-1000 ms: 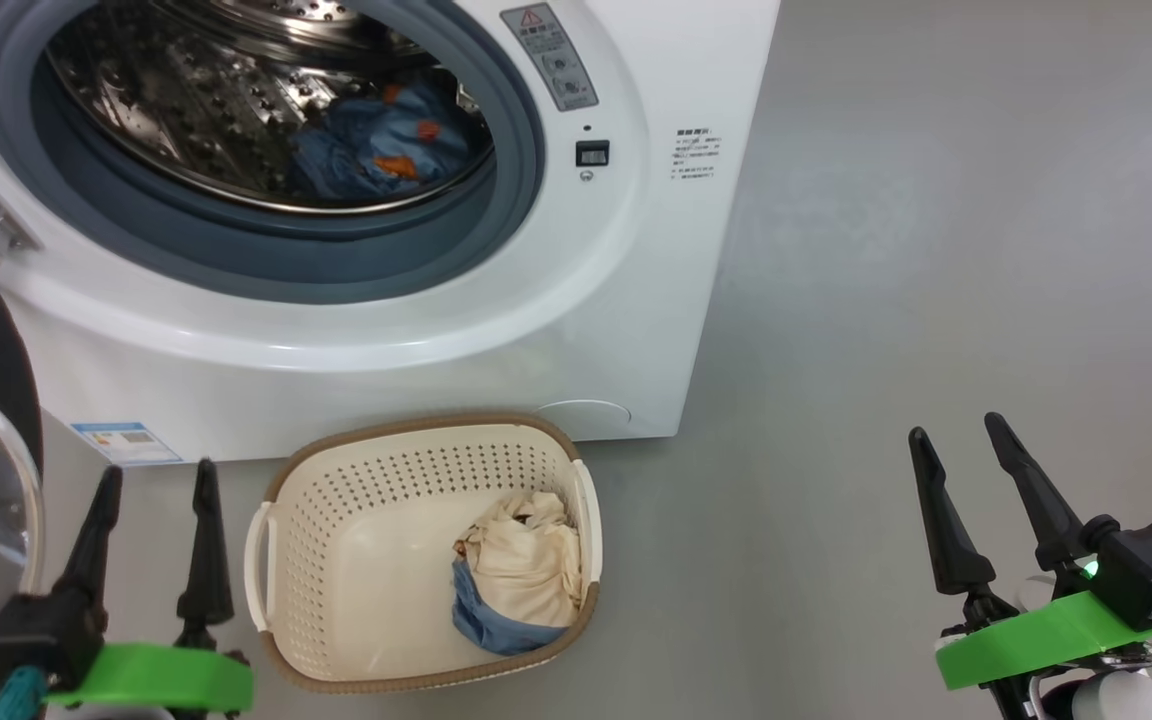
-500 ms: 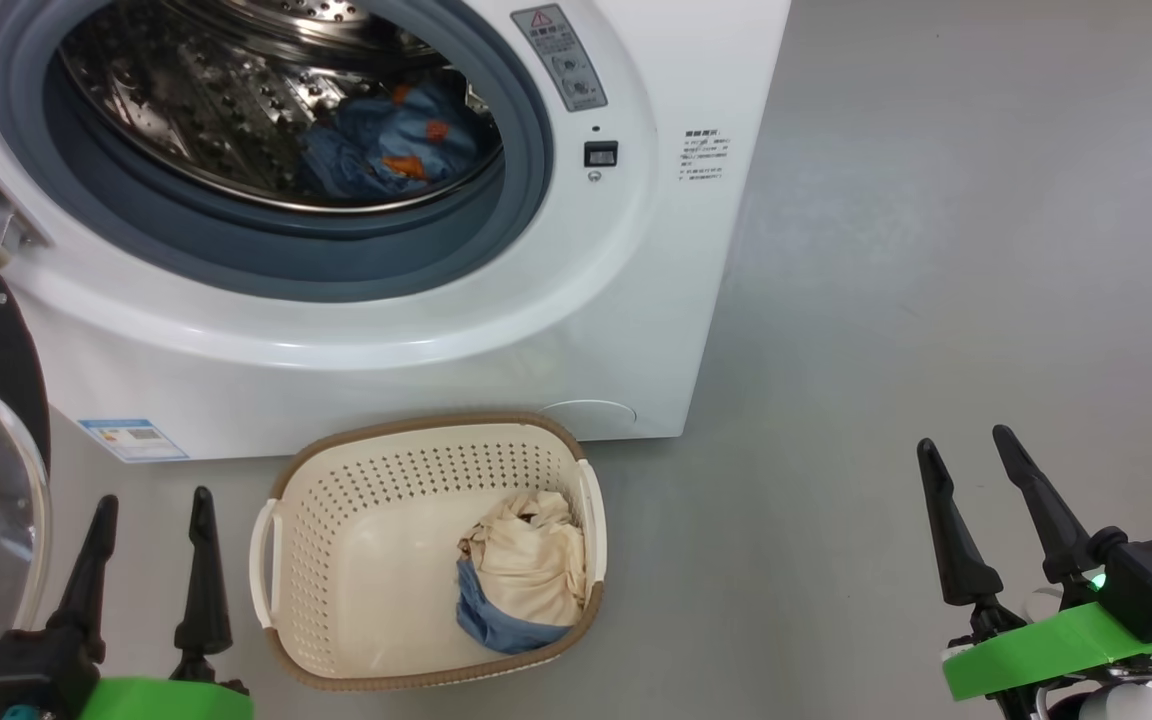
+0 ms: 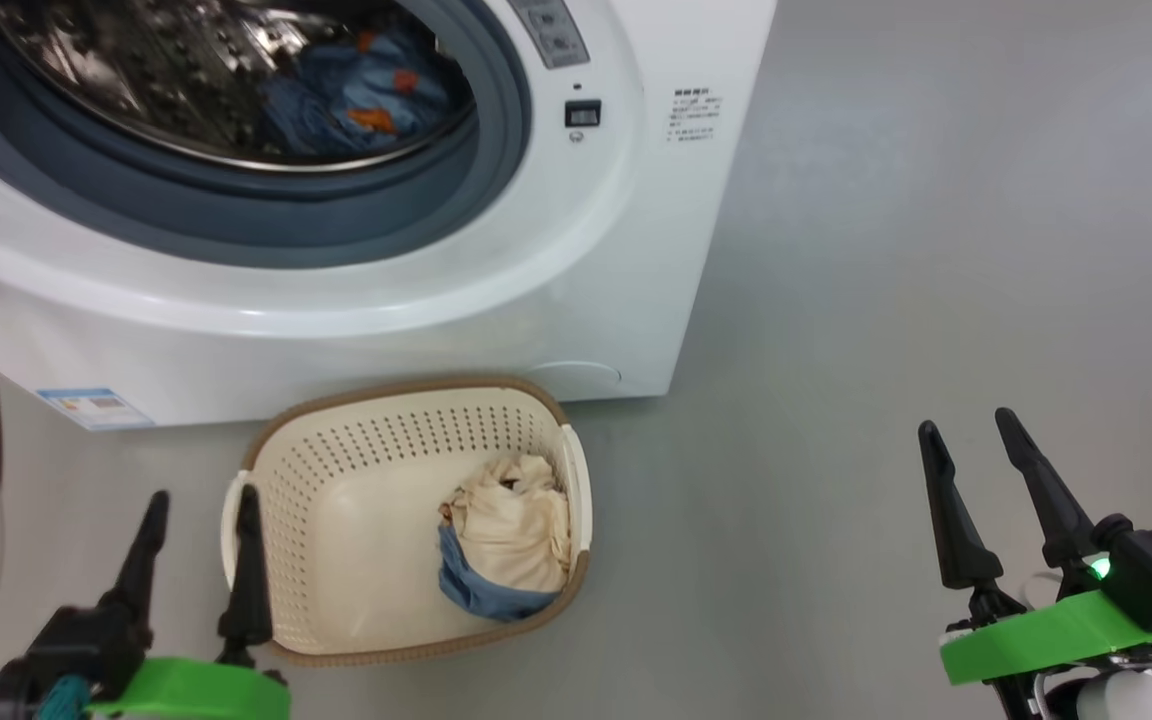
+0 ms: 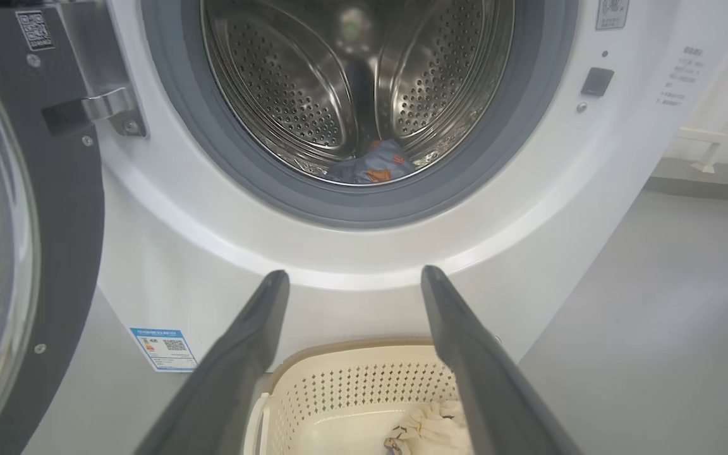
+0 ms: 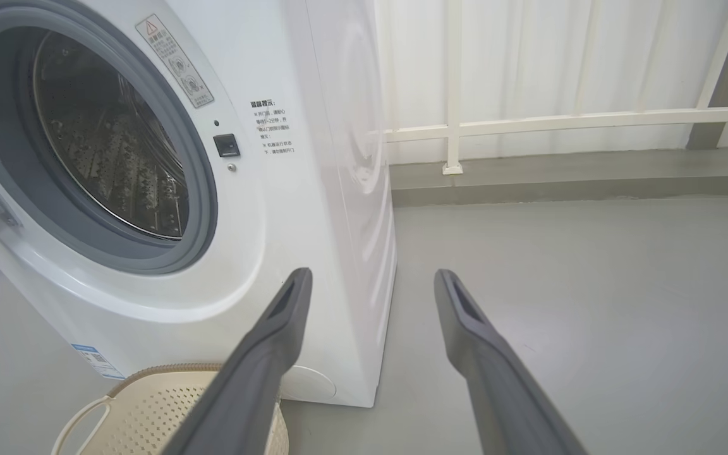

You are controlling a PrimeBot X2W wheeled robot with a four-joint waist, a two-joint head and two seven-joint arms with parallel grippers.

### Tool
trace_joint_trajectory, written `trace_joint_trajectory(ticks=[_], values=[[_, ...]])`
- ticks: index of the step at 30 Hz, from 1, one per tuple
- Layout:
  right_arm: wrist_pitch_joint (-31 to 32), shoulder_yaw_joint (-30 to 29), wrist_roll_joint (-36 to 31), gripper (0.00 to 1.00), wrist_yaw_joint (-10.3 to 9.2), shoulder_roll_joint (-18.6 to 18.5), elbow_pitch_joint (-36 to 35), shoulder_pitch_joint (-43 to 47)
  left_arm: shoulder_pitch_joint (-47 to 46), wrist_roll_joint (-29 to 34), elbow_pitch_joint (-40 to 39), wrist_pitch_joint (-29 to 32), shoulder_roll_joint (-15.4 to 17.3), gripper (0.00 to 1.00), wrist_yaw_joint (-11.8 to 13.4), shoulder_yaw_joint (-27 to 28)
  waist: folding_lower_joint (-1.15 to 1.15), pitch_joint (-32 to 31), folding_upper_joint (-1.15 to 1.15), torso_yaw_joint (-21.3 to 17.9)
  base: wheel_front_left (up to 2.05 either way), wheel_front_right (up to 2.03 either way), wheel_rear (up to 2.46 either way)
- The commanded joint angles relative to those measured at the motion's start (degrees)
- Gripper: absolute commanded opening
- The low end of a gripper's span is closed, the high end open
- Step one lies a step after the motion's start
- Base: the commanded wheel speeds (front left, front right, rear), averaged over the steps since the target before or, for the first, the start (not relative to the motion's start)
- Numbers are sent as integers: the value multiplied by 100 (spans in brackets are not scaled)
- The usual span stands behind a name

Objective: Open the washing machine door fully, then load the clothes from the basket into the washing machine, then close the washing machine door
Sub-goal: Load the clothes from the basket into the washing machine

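The white washing machine (image 3: 496,300) stands with its drum exposed, and its black washing machine door (image 4: 54,253) with the glass bowl is swung out to the left. A light blue garment with orange prints (image 3: 346,90) lies in the drum. The cream basket (image 3: 406,395) sits on the floor in front, holding a cream garment with blue trim (image 3: 511,525) at its right end. My left gripper (image 3: 203,493) is open and empty, its right finger over the basket's left handle. My right gripper (image 3: 965,420) is open and empty, far right of the basket above the floor.
Grey floor (image 3: 886,250) spreads to the right of the machine. A white railing (image 5: 528,120) and a low kerb run behind the machine's right side. A blue label (image 3: 96,405) sits low on the machine's front.
The head camera has tilted down slightly. My left gripper has moved right, up to the basket's left handle. The right gripper has hardly moved and both stay open.
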Motion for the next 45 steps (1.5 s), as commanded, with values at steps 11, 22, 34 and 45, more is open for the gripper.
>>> trace_joint_trajectory(ticks=[11, 22, 34, 45], values=[[-46, 134, -119, 100, 25, 149, -227, -566, -872, -269, 858, -36, 375, 100, -12, -243, 0, 905, 0, -380, 0, 0, 0], [-46, 262, -155, 100, 25, 366, -260, -915, -1488, -577, 1789, -36, 724, 100, -12, -686, 0, 1522, 0, -794, 0, 0, 0], [-46, 354, -158, 100, 25, 518, -300, -1174, -2321, -915, 2897, -36, 994, 100, -12, -1525, 0, 2113, 0, -1070, 0, 0, 0], [-46, 519, -132, 100, 25, 567, -378, -1410, -3081, -1490, 3872, -36, 1210, 100, -12, -2666, 0, 2618, 0, -1321, 0, 0, 0]])
